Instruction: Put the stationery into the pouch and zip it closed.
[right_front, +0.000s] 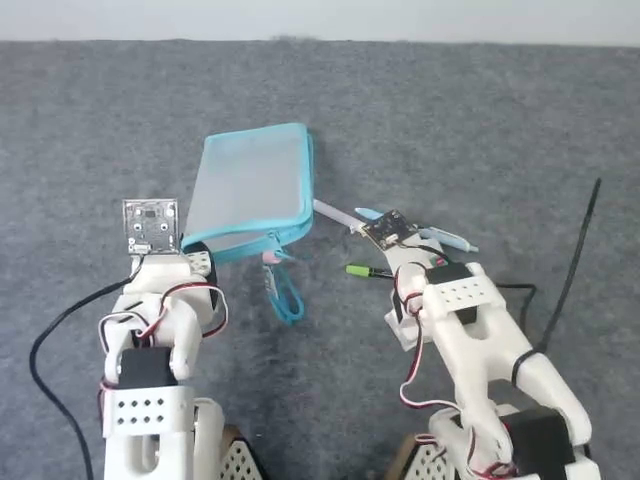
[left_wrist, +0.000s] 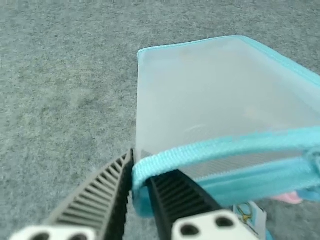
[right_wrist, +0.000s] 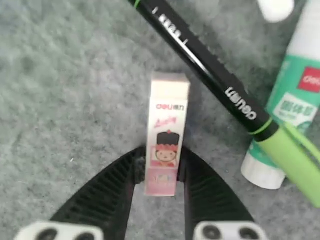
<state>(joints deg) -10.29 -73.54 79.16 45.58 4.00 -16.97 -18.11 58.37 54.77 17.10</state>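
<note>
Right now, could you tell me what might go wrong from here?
The right fingers are about to close on one end of the eraser only, so it could pivot or slip when lifted. The left fingers pinch just a corner of the pouch, which might pull free. The pen beside the eraser could get knocked.

The pouch (right_front: 250, 190) lies left of the pen (right_front: 366, 271) and eraser (right_wrist: 167, 135).
</note>
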